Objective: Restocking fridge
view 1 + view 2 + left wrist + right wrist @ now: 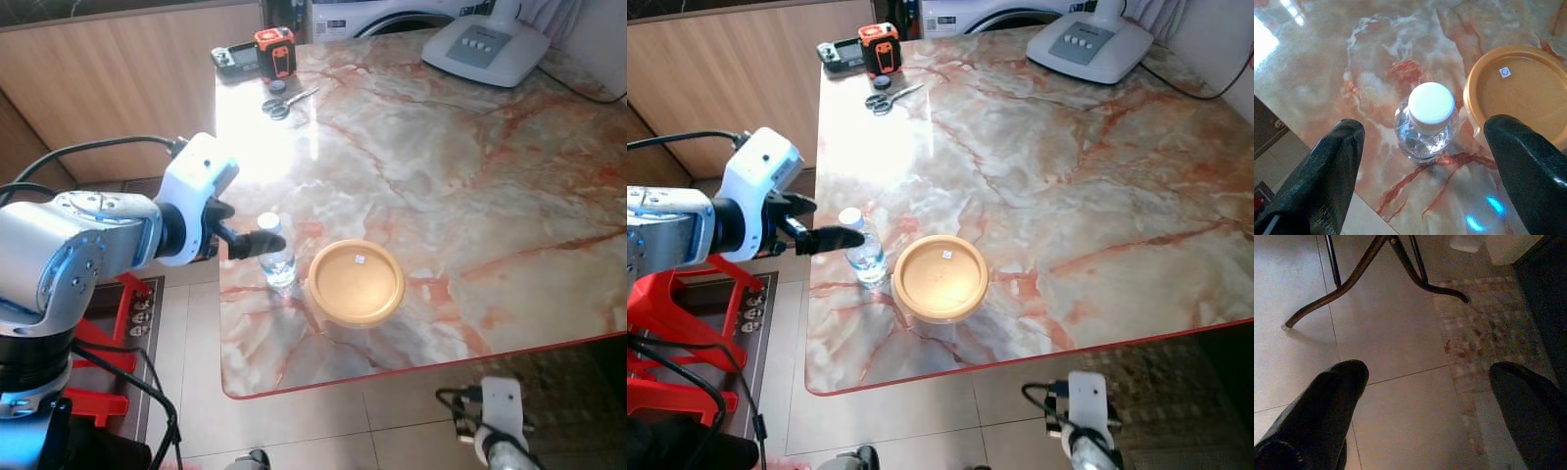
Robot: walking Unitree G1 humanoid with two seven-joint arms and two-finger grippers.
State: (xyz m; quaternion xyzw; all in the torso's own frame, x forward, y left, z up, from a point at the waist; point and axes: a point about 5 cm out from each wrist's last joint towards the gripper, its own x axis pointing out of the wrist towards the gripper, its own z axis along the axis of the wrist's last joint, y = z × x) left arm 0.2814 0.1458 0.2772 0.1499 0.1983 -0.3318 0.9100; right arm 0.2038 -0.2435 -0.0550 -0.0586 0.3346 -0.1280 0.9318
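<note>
Near desk front edge: left tool spread wide, straddling bottle. Off-centre closing could tip bottle off edge or nudge container. Right tool idle, fingers apart.

The left arm reaches in from the left, its left gripper spread wide. The right arm hangs low, its right gripper also spread, pointing downward.

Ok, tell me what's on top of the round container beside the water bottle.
A tan lid with a small white sticker covers the round container, which stands next to the water bottle. That lid hides whatever is inside.
</note>
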